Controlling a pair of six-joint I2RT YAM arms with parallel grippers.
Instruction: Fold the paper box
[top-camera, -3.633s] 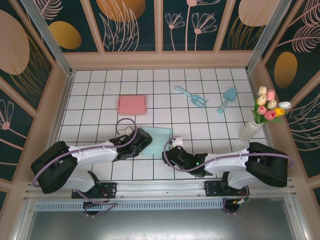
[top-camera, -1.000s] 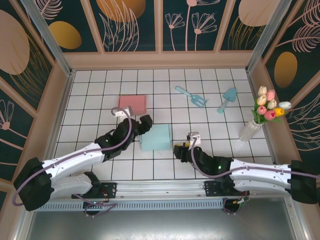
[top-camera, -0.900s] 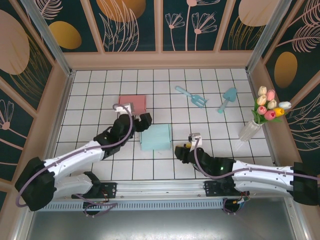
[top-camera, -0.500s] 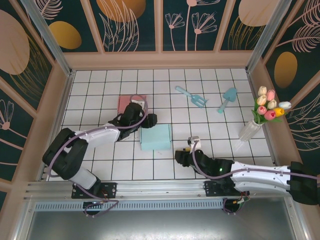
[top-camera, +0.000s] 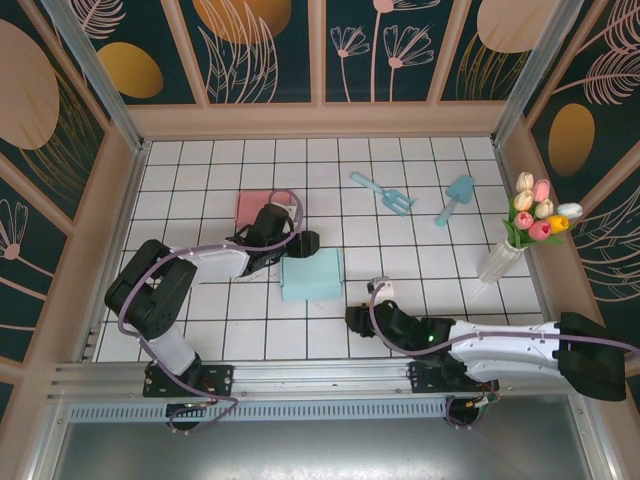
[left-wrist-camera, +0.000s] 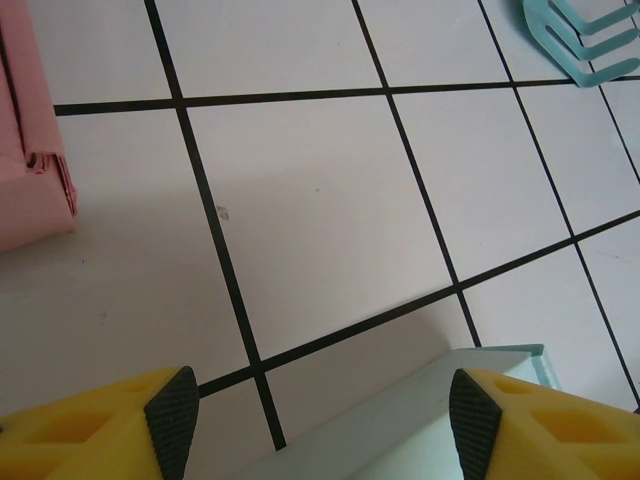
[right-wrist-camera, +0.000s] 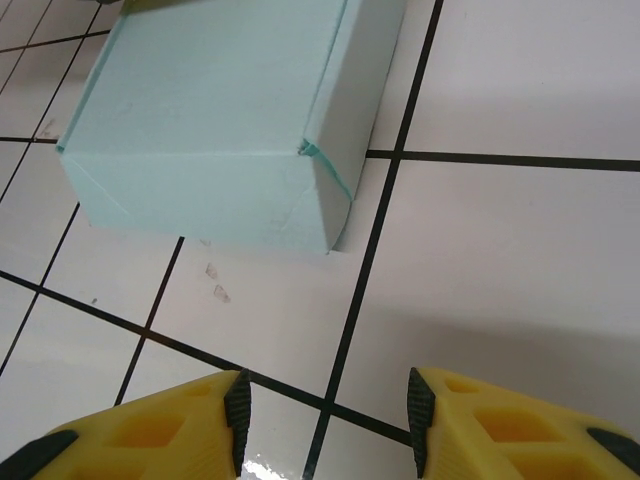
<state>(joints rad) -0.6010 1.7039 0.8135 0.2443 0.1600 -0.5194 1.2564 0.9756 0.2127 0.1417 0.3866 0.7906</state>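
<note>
The teal paper box (top-camera: 311, 274) lies central, barely wider left-right than deep; the left gripper (top-camera: 303, 240), spread and empty, hovers just beside its far edge; the right gripper (top-camera: 356, 318), spread and empty too, sits off its near-right corner, the farther of the 2.

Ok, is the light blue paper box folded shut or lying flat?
Folded shut. The light blue paper box is a closed block: flat lid on top, upright side walls, edges meeting at the corner.
</note>
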